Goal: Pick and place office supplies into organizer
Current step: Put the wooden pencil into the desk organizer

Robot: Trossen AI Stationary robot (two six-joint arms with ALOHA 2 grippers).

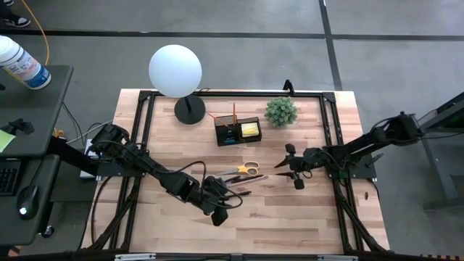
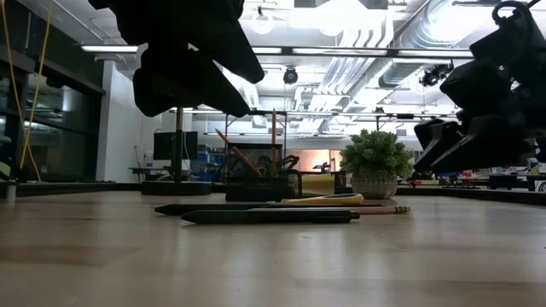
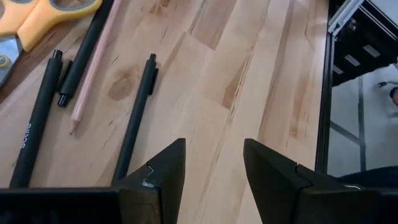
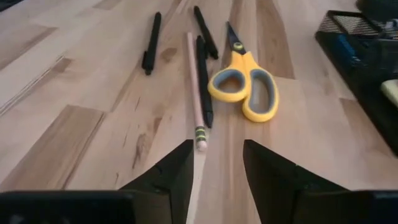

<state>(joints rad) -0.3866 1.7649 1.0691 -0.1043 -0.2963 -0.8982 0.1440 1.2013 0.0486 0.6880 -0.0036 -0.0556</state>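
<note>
Organizer (image 1: pixel 237 130) sits at table 12 o'clock, between lamp (image 1: pixel 176 72) and plant (image 1: pixel 280 111), with pencils upright in it and a yellow pad (image 1: pixel 249 129) in its right compartment. Scissors (image 4: pixel 244 89), pencil (image 4: pixel 195 93) and three black pens (image 3: pixel 134 118) lie loose at table centre. Right gripper (image 1: pixel 296 168) hovers at 3 o'clock of the scissors, jaws spread, empty. Left gripper (image 1: pixel 220 203) hovers at 7 o'clock of them, jaws spread, empty.
</note>
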